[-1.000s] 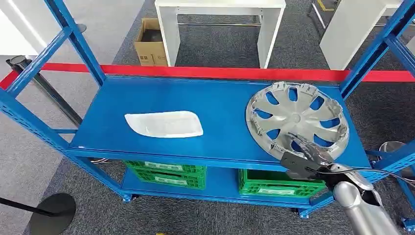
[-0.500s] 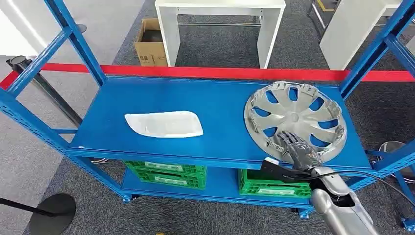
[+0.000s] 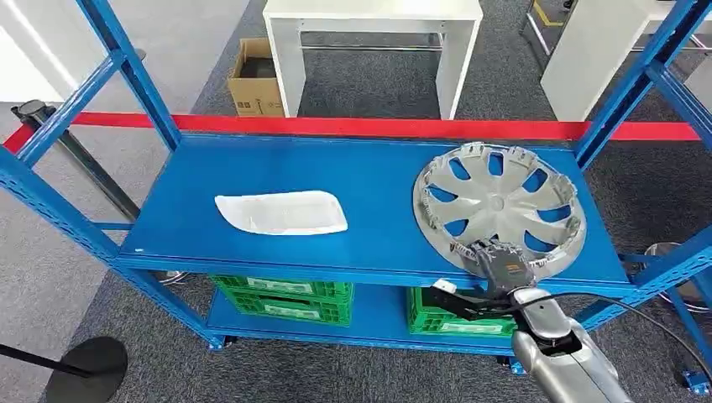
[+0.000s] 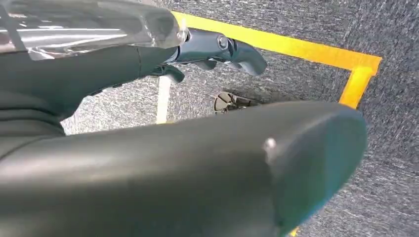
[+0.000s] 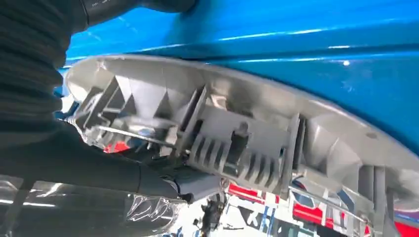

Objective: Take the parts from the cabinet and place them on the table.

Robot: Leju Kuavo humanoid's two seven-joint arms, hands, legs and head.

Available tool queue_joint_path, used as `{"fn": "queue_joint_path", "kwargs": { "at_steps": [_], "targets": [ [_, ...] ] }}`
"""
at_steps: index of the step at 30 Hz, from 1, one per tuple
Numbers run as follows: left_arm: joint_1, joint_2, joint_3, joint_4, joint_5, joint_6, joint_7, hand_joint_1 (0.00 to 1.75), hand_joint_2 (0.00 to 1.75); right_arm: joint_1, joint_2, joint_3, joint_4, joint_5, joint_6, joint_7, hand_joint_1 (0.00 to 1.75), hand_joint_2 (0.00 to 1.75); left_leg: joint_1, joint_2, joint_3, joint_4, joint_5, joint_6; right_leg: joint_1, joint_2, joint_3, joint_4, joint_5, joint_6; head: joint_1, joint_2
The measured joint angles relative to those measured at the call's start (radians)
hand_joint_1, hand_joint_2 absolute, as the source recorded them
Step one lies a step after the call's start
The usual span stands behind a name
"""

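Reaching over the near edge of the blue shelf (image 3: 378,180), the right hand (image 3: 501,262) rests on the near rim of the silver wheel cover (image 3: 499,208). In the right wrist view a finger sits under the ribbed rim of the wheel cover (image 5: 237,133), so the hand seems to have hold of it, but how tight the hold is cannot be told. The cover lies flat on the right side of the shelf. A white plastic part (image 3: 282,211) lies flat on the left side, well apart from it. Both parts are on the shelf, so nothing has been put on a table yet. The job looks like it is just at the start: lift the wheel cover, carry it away, then come for the white part.

The left hand (image 4: 217,49) hangs low over grey carpet with its fingers curled and nothing in them.

Blue posts (image 3: 625,88) stand at the shelf corners, and the right one is close to the cover, so it could bump. Green crates (image 3: 281,298) sit on the lower shelf. A red tape (image 3: 336,124) runs behind, with a white table (image 3: 374,13) and a cardboard box (image 3: 256,80) far off.
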Motion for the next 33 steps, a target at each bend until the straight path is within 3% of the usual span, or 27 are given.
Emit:
{"fn": "queue_joint_path", "kwargs": {
  "at_steps": [15,23,26,27,33],
  "targets": [
    [0.001,0.0,0.014,0.0,-0.002,0.007,-0.014,0.0,0.0,0.087,-0.003,-0.079,-0.184,0.019,-0.048,0.007,1.75,1.75,0.0,0.0,-0.009,0.001,0.005,0.001,-0.001,0.001,-0.011,0.001,0.005,0.001,0.0,0.0],
    [0.001,-0.002,0.017,0.0,-0.002,0.007,-0.014,0.0,0.0,0.068,-0.001,-0.103,-0.23,0.021,-0.058,0.008,1.75,1.75,0.0,-0.003,-0.011,0.001,0.005,0.001,-0.001,-0.002,-0.011,0.0,0.004,0.001,0.0,0.0],
    [0.001,-0.002,0.019,0.0,-0.002,0.006,-0.019,0.0,0.0,0.074,0.002,-0.113,-0.245,0.045,-0.119,0.006,1.75,1.75,0.0,-0.003,-0.012,0.001,0.005,0.001,-0.001,-0.002,-0.012,0.0,0.004,0.001,0.0,0.0],
    [0.001,-0.002,0.02,0.0,-0.003,0.005,-0.028,0.0,1.75,0.08,0.004,-0.122,-0.26,0.06,-0.155,0.005,1.75,1.75,-0.001,-0.003,-0.012,0.001,0.005,0.001,-0.001,-0.002,-0.013,0.0,0.004,0.001,0.0,0.0],
    [0.001,-0.004,0.027,0.0,0.0,0.005,-0.127,0.0,1.75,0.174,0.037,-0.209,-0.435,0.109,-0.385,-0.021,1.75,1.75,0.0,-0.006,-0.014,0.002,0.004,0.001,-0.001,-0.005,-0.013,0.0,0.001,0.003,0.0,0.0]
  ]
}}
